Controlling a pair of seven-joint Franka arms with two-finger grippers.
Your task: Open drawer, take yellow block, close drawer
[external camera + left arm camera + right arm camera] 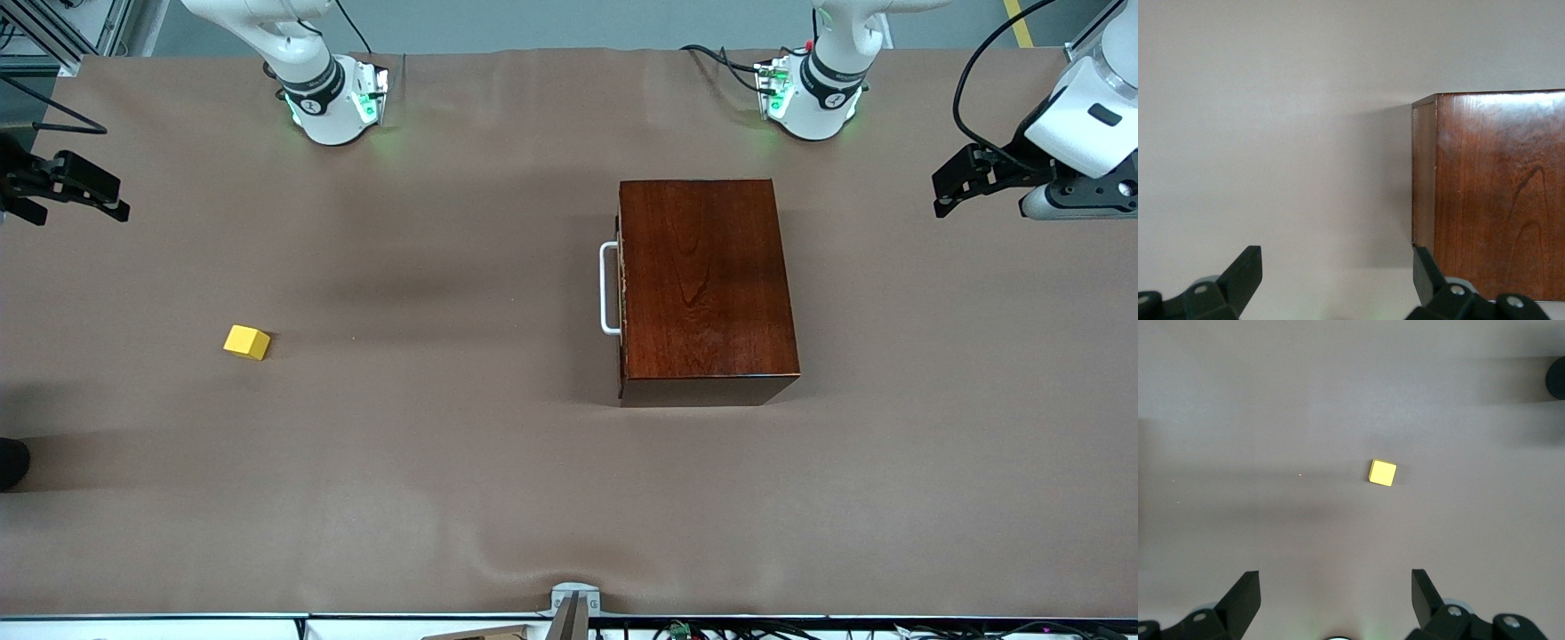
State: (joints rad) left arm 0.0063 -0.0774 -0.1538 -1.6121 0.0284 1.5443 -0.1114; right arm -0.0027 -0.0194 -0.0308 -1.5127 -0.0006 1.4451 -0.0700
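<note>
The dark reddish-brown wooden box [702,284] stands on the table toward the left arm's end. Its drawer is shut; only the white U-shaped handle [609,289] shows, facing the right arm's end. The yellow block [246,342] lies on the bare table toward the right arm's end, well apart from the box. My left gripper [956,191] is open and empty, up over the table edge beside the box; the left wrist view shows its open gripper [1337,273] and the box's corner [1498,193]. My right gripper [89,191] is open and empty; its wrist view shows the open gripper [1336,593] and the block [1382,473].
A brown cloth [444,462] covers the table. A dark round object [11,462] sits at the table edge at the right arm's end, nearer to the front camera than the block. A grey mount [573,609] stands at the table's front edge.
</note>
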